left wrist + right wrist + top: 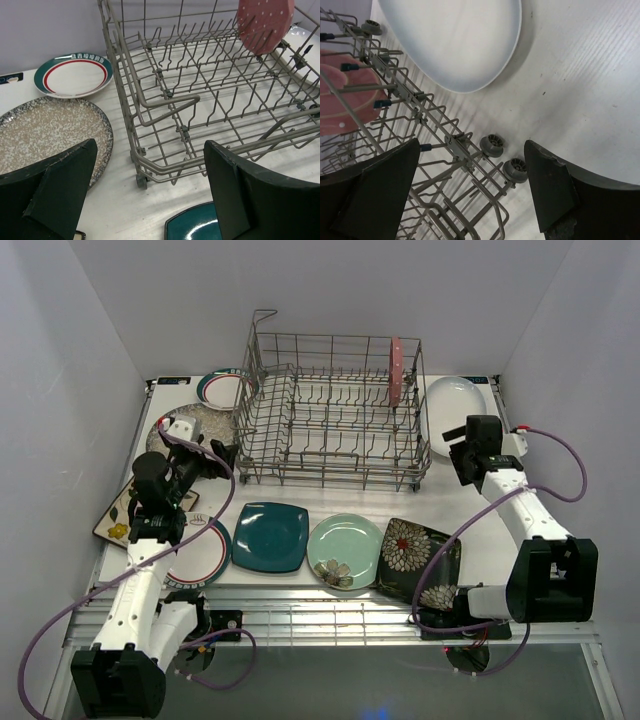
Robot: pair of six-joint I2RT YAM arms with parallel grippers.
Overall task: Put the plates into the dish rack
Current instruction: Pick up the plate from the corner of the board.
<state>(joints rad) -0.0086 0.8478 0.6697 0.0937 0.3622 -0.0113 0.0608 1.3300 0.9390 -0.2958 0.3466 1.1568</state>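
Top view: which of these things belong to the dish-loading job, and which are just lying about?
Job:
dish rack
pink plate, standing in it
white oval plate
teal square plate
mint plate
black floral plate
far rimmed plate
near rimmed plate
speckled plate
cream flowered plate

Just there:
purple cables
table

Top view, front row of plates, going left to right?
Cream flowered square plate, red-and-green-rimmed white plate, teal square plate, mint round plate, black floral square plate.
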